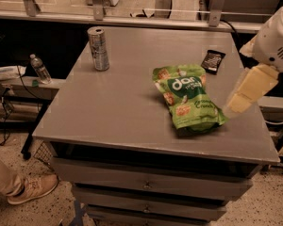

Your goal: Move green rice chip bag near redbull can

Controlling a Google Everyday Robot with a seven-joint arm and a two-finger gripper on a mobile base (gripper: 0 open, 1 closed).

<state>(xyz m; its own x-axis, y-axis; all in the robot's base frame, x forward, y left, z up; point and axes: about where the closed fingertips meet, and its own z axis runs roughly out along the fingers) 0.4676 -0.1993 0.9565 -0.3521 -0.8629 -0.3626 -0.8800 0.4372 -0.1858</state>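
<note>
The green rice chip bag lies flat on the grey table, right of centre and near the front edge. The redbull can stands upright at the table's far left, well apart from the bag. My gripper hangs from the white arm at the right side of the table. Its pale tip is just beside the bag's lower right edge, well above the tabletop. It holds nothing that I can see.
A small flat black packet lies at the far right of the table, behind the bag. A water bottle stands on a low shelf to the left. A person's shoe is on the floor at the lower left. Drawers sit under the tabletop.
</note>
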